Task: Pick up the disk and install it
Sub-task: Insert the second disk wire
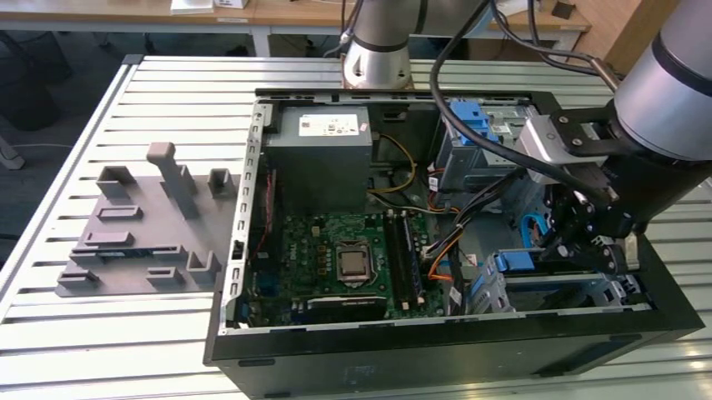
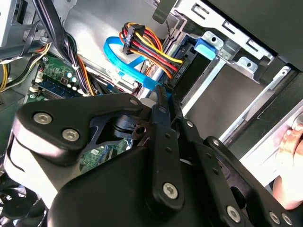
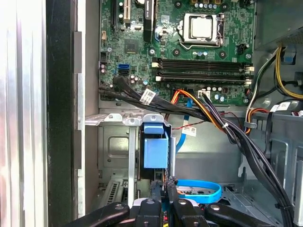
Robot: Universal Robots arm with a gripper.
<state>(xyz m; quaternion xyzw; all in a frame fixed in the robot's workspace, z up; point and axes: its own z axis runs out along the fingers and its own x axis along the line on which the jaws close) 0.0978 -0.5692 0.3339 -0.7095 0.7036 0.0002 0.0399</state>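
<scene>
The disk (image 3: 155, 152) stands on edge in a slot of the silver drive cage (image 3: 118, 119), its blue plastic frame facing out. In the exterior view its blue frame (image 1: 516, 261) sits in the case's lower corner at the exterior view's right. My gripper (image 3: 164, 187) hangs just behind the disk's end, fingers close together with nothing seen between them. In the second wrist view the fingertips (image 2: 161, 96) reach toward the disk's dark edge (image 2: 187, 64) beside a bundle of coloured wires (image 2: 151, 49) and a blue flat cable (image 2: 124, 64). In the exterior view the gripper (image 1: 569, 250) is inside the case.
The open computer case (image 1: 445, 350) holds a green motherboard (image 1: 345, 258), a grey power supply box (image 1: 323, 146) and loose cables (image 3: 227, 127). A grey fixture plate (image 1: 145, 225) lies at the exterior view's left. A person's fingers (image 2: 289, 156) rest on the table beside the case.
</scene>
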